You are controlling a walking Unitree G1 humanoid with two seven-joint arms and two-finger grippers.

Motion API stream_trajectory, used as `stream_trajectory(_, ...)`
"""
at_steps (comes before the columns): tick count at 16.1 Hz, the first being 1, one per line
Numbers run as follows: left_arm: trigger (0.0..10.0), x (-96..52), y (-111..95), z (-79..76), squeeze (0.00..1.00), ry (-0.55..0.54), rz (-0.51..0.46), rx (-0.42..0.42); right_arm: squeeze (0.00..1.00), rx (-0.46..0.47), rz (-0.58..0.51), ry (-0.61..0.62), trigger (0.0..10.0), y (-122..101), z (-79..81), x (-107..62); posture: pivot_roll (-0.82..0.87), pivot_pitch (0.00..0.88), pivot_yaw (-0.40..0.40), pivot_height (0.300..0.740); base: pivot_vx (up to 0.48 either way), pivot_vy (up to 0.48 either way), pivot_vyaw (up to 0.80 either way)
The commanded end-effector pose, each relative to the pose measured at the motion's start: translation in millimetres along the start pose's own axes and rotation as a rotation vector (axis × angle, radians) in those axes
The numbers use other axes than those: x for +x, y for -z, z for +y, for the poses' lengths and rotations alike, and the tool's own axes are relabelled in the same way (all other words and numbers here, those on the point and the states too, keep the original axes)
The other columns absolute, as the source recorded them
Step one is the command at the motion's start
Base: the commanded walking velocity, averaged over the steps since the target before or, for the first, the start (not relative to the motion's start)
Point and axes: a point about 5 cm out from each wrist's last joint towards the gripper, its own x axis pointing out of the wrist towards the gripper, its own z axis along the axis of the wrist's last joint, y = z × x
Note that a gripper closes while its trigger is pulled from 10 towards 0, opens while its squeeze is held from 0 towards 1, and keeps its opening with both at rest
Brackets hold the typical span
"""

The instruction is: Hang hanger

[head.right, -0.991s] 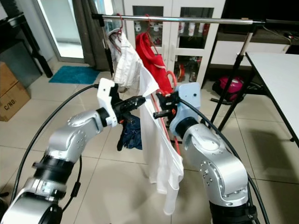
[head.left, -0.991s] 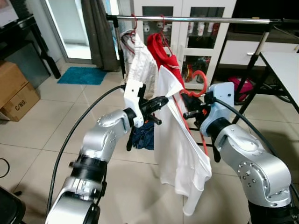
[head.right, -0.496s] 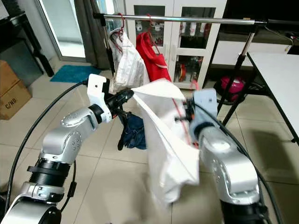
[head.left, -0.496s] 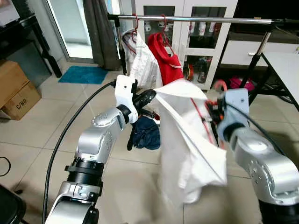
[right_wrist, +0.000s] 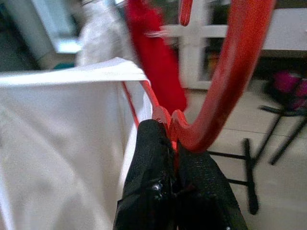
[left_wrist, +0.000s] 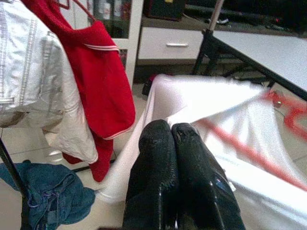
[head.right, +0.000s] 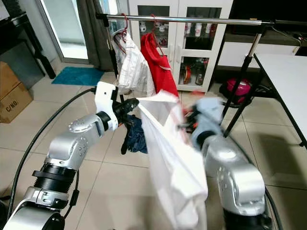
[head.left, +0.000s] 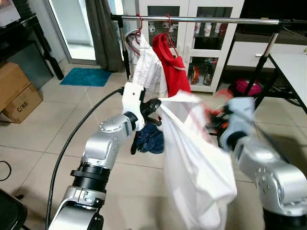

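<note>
White shirt (head.left: 192, 158): draped at frame centre, stretched between both grippers. Left gripper (left_wrist: 170, 139): left of centre, jaws closed on the shirt's upper edge. Right gripper (right_wrist: 168, 139): right of centre, blurred in the eye views, jaws clamped on the red hanger (right_wrist: 225, 76) at the base of its hook. Clothes rail (head.left: 216, 20): across the upper frame, carrying a red garment (head.left: 170, 62) and a pale jacket (head.left: 146, 67).

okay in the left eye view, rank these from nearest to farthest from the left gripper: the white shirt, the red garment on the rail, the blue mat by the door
1. White shirt: pinched in the left gripper.
2. Red garment: hanging on the metal rail just beyond the gripper.
3. Blue floor mat: far off to the robot's left, by the door.
</note>
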Motion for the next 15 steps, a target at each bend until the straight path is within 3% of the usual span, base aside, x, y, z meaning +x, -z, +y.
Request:
stream_trajectory(1,0.0,-2.0,0,2.6,0.00,-0.014,0.021,0.026,0.00,0.024,-0.058,0.120,10.0,-9,-15.5,-0.7,-0.21,0.000,0.074,0.740,0.000,0.000,0.00)
stream_trajectory(2,0.0,-1.4,4,-0.9,0.00,0.003,0.037,0.027,0.00,0.030,-0.072,0.159,10.0,-10,-17.4,-0.4,-0.21,0.000,0.073,0.740,0.000,0.000,0.00)
stream_trajectory(7,0.0,1.0,2,-17.6,0.00,0.120,0.029,-0.001,0.00,0.056,-0.074,0.094,10.0,-8,2.4,3.2,-0.21,0.000,0.077,0.740,0.000,0.000,0.00)
stream_trajectory(10,0.0,5.2,-1,-31.7,0.00,0.192,0.014,-0.053,0.00,-0.025,-0.096,-0.055,10.0,-13,23.0,4.6,-0.22,0.000,0.086,0.740,0.000,0.000,0.00)
stream_trajectory(15,0.0,7.3,0,-31.4,0.00,0.174,0.037,0.001,0.00,-0.046,-0.101,-0.118,10.0,-12,31.0,2.9,-0.22,0.000,0.089,0.740,0.000,0.000,0.00)
